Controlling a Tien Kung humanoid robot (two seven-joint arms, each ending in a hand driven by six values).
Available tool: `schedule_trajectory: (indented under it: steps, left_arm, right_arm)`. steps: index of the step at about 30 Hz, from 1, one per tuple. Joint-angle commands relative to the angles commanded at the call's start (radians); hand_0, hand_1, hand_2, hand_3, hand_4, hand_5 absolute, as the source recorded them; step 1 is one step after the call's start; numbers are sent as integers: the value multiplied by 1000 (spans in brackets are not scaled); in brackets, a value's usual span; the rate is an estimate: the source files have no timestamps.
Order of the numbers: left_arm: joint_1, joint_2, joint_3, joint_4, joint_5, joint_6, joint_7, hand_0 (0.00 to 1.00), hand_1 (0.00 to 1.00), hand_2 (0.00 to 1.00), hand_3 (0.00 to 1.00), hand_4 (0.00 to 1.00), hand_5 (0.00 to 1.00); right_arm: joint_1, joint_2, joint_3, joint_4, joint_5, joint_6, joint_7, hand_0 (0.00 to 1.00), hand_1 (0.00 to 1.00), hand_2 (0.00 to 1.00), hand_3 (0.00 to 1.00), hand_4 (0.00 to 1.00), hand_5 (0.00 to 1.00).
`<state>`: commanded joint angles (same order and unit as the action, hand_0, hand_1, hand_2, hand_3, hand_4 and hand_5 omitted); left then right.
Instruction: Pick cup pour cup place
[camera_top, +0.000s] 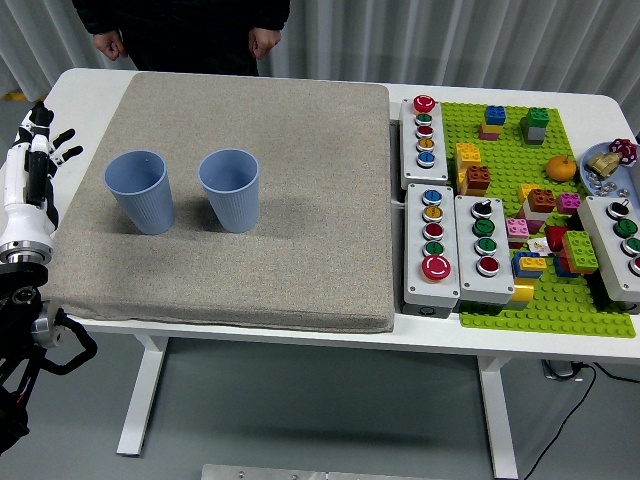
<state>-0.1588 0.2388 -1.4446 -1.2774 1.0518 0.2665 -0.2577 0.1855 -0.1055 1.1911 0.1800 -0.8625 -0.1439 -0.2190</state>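
Observation:
Two blue ribbed cups stand upright side by side on the grey mat (250, 260): the left cup (141, 191) and the right cup (230, 189). I cannot see what is inside them. My left hand (40, 143) hovers at the table's left edge, left of the left cup and apart from it, with fingers spread and holding nothing. My right arm is out of view.
A person stands at the far side, hands (108, 44) (263, 41) hanging by the table's edge. Right of the mat lie grey button boxes (432, 230) and a green baseplate (510, 300) with several toy bricks and a small orange (562, 167).

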Motion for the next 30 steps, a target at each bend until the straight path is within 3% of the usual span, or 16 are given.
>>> schedule_trajectory:
  steps: [30]
  left_arm:
    - [3, -3, -1, 0, 7, 3, 3, 729, 807, 962, 968, 744, 998]
  right_arm:
    - [-4, 0, 0, 0, -2, -1, 2, 740, 701, 720, 639, 224, 377]
